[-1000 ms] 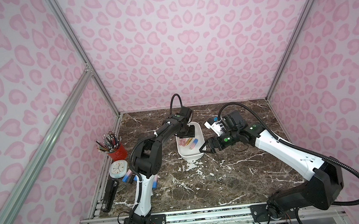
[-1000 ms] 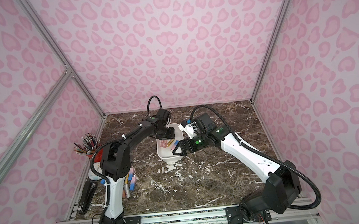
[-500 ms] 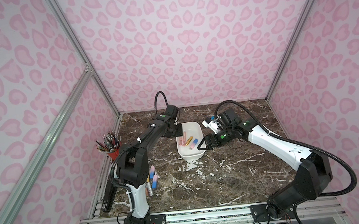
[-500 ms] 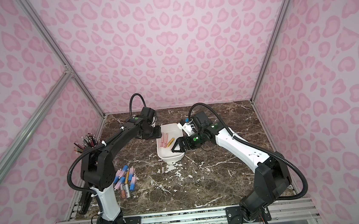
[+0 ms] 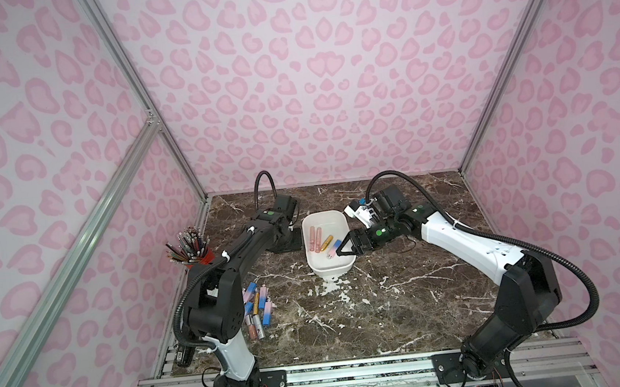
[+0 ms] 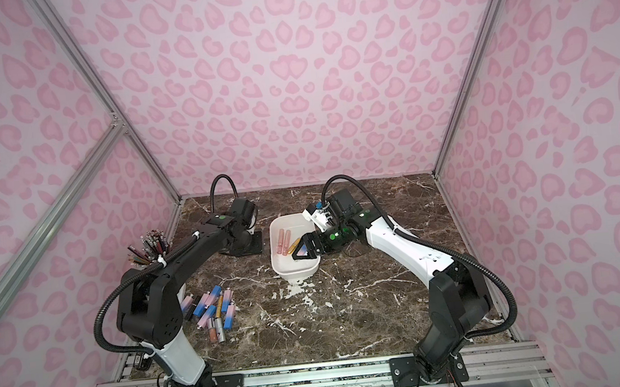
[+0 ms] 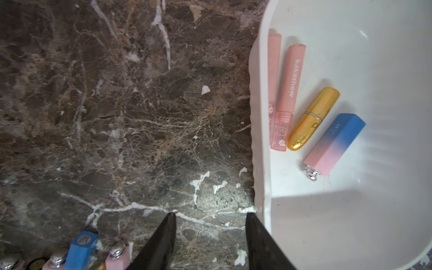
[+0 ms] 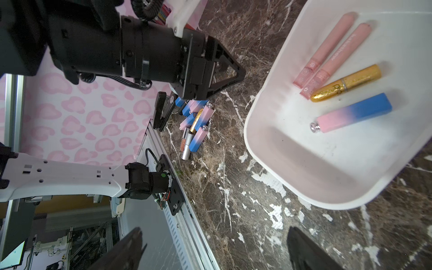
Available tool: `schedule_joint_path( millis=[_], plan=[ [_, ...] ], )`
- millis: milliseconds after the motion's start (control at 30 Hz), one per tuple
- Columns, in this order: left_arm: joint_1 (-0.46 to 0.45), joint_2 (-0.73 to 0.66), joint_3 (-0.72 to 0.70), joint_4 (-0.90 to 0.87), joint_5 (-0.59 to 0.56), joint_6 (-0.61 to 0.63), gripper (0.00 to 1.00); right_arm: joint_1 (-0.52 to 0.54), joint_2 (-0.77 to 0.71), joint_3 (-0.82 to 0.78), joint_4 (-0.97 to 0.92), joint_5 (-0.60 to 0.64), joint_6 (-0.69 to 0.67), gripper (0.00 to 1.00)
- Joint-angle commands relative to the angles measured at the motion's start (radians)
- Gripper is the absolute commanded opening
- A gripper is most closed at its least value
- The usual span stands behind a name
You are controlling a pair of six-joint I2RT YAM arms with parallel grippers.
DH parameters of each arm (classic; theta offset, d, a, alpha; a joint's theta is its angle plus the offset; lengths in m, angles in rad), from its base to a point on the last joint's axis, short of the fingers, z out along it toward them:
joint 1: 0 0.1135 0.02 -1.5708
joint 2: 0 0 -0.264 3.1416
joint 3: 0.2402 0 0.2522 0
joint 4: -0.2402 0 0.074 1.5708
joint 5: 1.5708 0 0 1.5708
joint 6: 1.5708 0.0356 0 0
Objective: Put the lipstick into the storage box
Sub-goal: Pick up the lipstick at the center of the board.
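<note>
My left fingers (image 7: 161, 243) have swung from above the storage box (image 5: 331, 271) to the counter (image 5: 349, 313) beside it; my right fingers (image 8: 304, 250) have edged nearer.

White storage box (image 5: 331, 271) holds pink tubes (image 7: 288, 93), gold lipstick (image 7: 313, 119) and pink-blue lipstick (image 7: 334, 143), all lying flat.

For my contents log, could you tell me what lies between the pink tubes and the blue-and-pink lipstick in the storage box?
A gold lipstick lies there, between the pink tubes and the blue-and-pink lipstick inside the storage box; both wrist views show it.
</note>
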Motion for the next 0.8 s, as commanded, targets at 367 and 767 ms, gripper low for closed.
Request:
schedule_joint_path(
  millis=[367, 767],
  plan=[
    [0.029, -0.227, -0.249, -0.085, -0.069, -0.047, 0.51, -0.002, 0.034, -0.029, 0.219, -0.076, 0.077, 0.99],
    [0.028, -0.385, -0.451, -0.097, -0.072, -0.138, 0.51, 0.017, 0.074, -0.028, 0.343, -0.141, 0.127, 0.99]
  ],
)
